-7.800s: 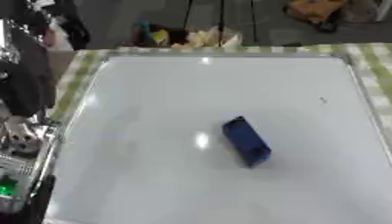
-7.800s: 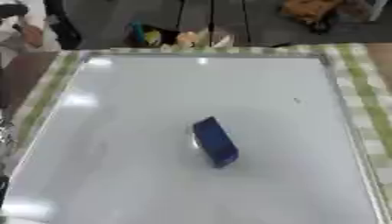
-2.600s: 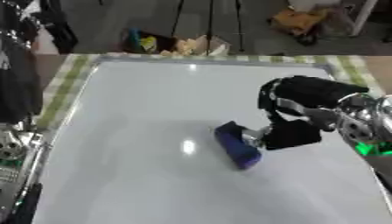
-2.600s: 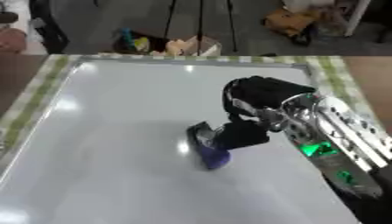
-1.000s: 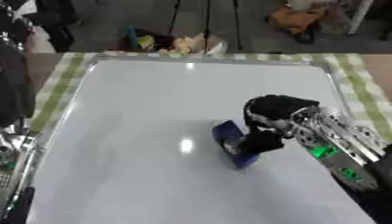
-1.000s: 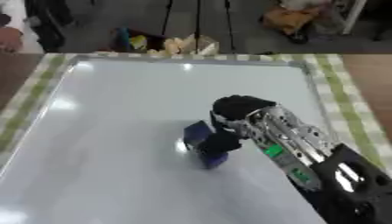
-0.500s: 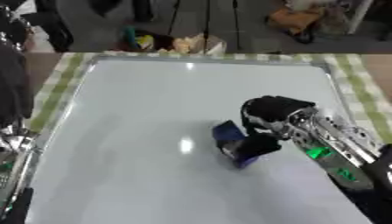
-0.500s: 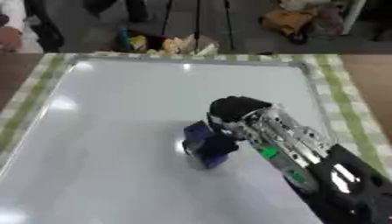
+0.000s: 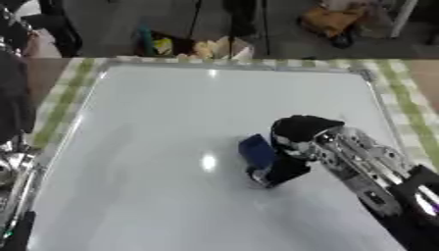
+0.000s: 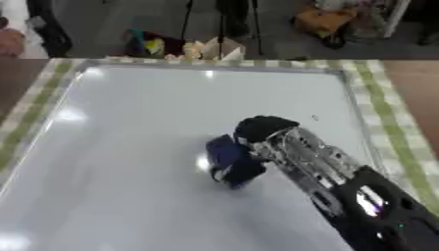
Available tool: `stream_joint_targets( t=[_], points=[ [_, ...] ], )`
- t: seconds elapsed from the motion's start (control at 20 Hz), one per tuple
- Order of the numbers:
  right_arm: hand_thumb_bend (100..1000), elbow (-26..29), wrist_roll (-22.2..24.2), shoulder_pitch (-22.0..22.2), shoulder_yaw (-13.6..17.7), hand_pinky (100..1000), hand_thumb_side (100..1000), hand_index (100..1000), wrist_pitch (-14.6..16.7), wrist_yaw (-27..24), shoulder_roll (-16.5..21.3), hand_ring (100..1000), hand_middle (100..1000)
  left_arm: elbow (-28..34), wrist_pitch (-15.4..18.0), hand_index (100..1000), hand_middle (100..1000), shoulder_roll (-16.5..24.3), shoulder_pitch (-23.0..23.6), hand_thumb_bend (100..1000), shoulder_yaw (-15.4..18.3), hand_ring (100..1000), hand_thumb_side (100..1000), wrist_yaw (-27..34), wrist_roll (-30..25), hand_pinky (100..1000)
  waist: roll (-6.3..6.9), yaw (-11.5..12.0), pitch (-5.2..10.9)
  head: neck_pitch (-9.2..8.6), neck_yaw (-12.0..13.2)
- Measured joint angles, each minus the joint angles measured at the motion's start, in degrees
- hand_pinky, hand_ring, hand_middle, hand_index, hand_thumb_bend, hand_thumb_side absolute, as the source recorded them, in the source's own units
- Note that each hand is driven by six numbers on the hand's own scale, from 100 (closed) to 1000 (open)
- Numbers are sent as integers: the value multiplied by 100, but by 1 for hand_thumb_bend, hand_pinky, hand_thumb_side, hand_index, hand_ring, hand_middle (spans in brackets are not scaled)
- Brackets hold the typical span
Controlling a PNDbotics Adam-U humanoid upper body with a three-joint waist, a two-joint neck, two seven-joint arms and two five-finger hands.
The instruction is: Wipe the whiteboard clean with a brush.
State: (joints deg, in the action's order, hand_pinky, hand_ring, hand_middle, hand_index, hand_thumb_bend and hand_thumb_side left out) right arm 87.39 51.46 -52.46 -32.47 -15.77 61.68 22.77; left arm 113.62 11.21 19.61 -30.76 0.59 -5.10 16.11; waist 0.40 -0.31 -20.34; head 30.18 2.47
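Note:
A large whiteboard (image 9: 154, 122) lies flat and fills most of both views, its surface glossy with glare spots. Near its middle sits a dark blue brush (image 9: 256, 151), a small block-shaped eraser. My right hand (image 9: 296, 142) reaches in from the lower right and its curled fingers close round the brush, which looks tilted with its lower end on the board. A small dark mark (image 10: 315, 117) shows on the board to the right of the hand. My left hand is only partly seen, at the left edge.
A green checked cloth (image 9: 410, 105) frames the board on the left, top and right. Beyond the far edge stand tripod legs, a pale bag (image 9: 214, 48) and an orange bag (image 9: 330, 17) on the floor.
Earlier the brush lay alone on the board; my right hand came in from the right and closed on it. Over the last second the hand and brush have barely shifted.

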Motion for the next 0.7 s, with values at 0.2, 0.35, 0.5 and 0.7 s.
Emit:
stream_joint_targets(
  t=[0.2,0.35,0.5,0.7],
  points=[
    [277,2,-10,0,5,530,844,175,-41,-10,-32,659,630,0,-3,816,694,0,0,100,0,808,979,0,-3,666,0,0,-10,0,-3],
    [262,42,-31,2,14,520,832,174,-69,-33,-30,648,622,0,-7,816,693,0,0,100,0,807,980,0,-7,667,0,0,-11,0,-3],
    [233,156,-57,21,14,509,800,172,-96,-82,3,636,613,0,-13,816,692,0,0,100,0,807,980,0,-17,667,0,2,-12,-1,-4],
    [194,274,-76,60,13,501,751,171,-130,-132,76,631,610,0,-12,816,691,0,-2,100,-1,807,981,0,-37,667,0,6,-19,-7,-8]
  ],
)
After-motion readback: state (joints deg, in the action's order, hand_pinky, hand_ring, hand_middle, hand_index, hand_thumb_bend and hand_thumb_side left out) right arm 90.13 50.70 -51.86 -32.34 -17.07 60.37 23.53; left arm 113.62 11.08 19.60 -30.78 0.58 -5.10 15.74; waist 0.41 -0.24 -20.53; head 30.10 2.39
